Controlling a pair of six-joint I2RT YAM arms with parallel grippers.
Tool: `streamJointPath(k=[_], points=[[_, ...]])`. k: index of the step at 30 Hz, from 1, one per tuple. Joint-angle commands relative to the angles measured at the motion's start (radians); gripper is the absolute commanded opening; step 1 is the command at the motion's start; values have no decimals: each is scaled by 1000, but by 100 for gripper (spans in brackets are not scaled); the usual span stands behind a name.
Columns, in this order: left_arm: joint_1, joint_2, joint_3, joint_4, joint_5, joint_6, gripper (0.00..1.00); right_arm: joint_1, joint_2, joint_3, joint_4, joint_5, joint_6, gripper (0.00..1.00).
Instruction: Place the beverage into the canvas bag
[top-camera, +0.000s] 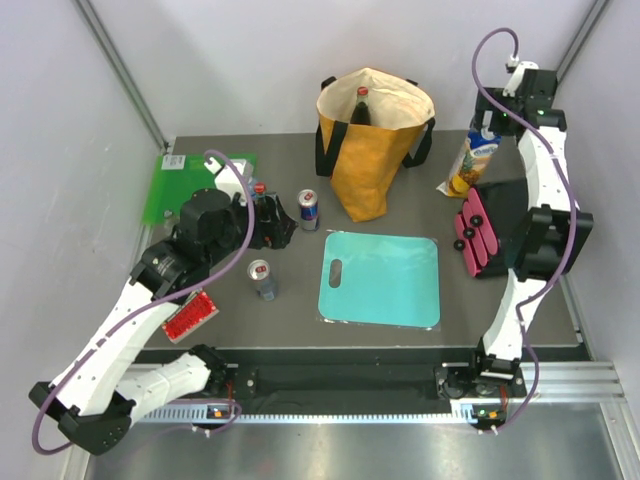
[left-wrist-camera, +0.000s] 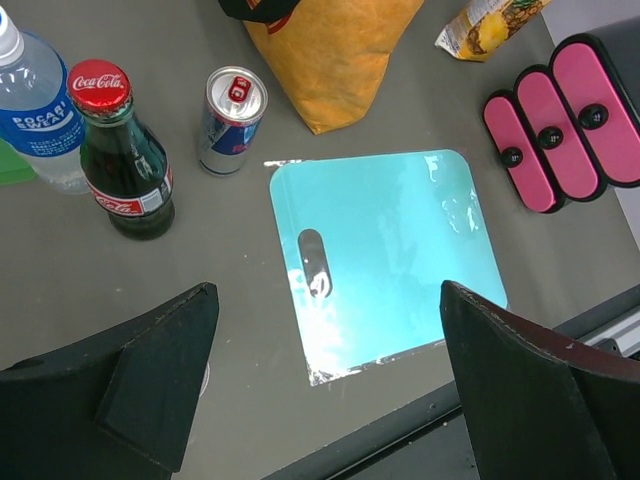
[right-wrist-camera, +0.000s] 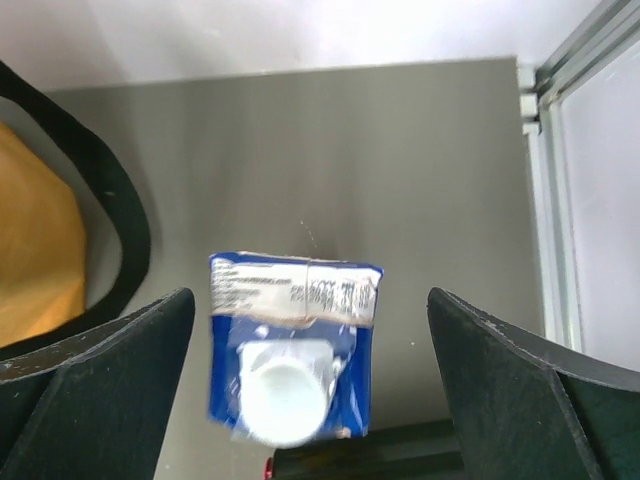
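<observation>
Bag (top-camera: 372, 150) upright, long axis vertical, mouth up, cream lining showing; count one. Two black handles (top-camera: 325, 150) hang down its sides. Drinks, six in all: three bottles, two cans, one carton. Dark bottle (top-camera: 361, 103) with a red cap stands inside the bag, neck up. Carton (top-camera: 472, 158) stands just right of the bag, apart from it, long axis about vertical, white cap on top. Red Bull can (top-camera: 309, 210) upright just left of the bag's foot. Second can (top-camera: 263, 280) upright, further left and nearer the arms, well apart from the bag. Coke bottle (left-wrist-camera: 125, 160) and water bottle (left-wrist-camera: 35, 110) stand upright side by side left of the Red Bull can, necks up. One teal mat (top-camera: 385, 280) lies flat in front of the bag; one green board (top-camera: 185, 185) lies flat far left of it. Left gripper (left-wrist-camera: 328, 290) high, left of the bag by the Coke bottle, jaws spread wide, nothing between them. Right gripper (right-wrist-camera: 310, 295) hangs over the carton, right of the bag, jaws wide on either side of the carton's top, not touching it.
</observation>
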Motion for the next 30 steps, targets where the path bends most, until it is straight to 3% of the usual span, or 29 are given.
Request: streamJointPath(k=[1,17,30], points=[[-1,3,-10,61,-2,3,96,8,32,42,26,-10,-21,100],[-2,14,-1,63,-1,-1,95,39,72,19,49,-18,-26,84],[-2,-12,2,43,-13,6,95,46,90,28,19,10,-26,78]])
